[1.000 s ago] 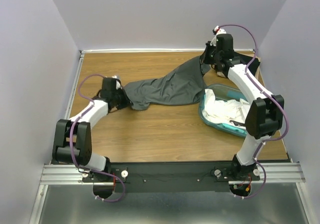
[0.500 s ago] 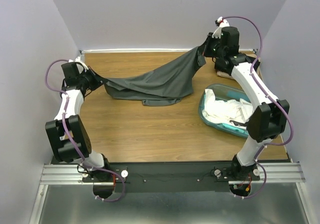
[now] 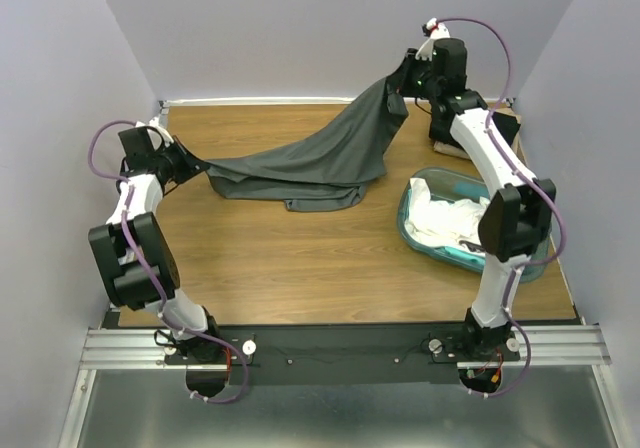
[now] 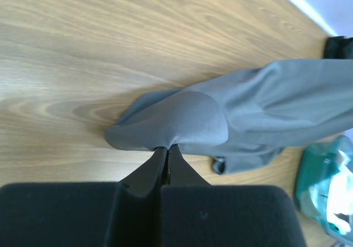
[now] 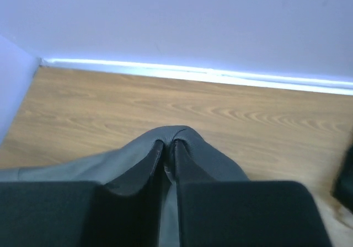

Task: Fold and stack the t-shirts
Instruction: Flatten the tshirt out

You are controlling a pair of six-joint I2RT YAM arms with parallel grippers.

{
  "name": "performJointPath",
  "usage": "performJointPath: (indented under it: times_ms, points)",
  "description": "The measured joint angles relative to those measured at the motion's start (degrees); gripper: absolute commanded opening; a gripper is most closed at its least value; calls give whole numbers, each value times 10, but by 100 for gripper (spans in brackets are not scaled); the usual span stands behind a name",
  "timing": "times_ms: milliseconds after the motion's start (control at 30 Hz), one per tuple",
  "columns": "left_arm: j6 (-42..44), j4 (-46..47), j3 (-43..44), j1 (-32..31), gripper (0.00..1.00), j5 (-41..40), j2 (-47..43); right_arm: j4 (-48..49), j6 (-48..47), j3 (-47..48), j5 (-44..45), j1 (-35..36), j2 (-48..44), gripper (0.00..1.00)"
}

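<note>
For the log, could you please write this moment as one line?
left gripper: shut on dark grey t-shirt | right gripper: shut on it, raised

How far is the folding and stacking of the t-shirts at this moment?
Done: a folded black t-shirt is stacked on a light one at the back right of the table. In hand: the dark grey t-shirt is stretched, unfolded, between the left gripper and the right gripper, both pinched shut on it, with its lower edge on the table. Left: folding it, then the white shirts crumpled in the teal tub.
</note>
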Motion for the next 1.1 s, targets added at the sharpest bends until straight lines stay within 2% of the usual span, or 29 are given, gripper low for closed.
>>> performJointPath:
  times_ms: [67,200,333,500,633,1100]
  points:
    - [9,5,2,0,0,-2,29,8,-3,40,-5,0,51,81]
    - [23,5,2,0,0,-8,74,-5,3,37,-16,0,96,86]
    - [37,7,2,1,0,-15,80,-7,4,-17,-18,1,87,81]
    - [47,10,2,2,0,-18,80,-7,11,-138,-27,11,35,64]
    - [50,11,-1,2,0,-18,80,-8,18,-193,-34,23,25,56]
    - [58,15,-12,2,0,-18,80,-16,35,-225,-24,31,59,58]
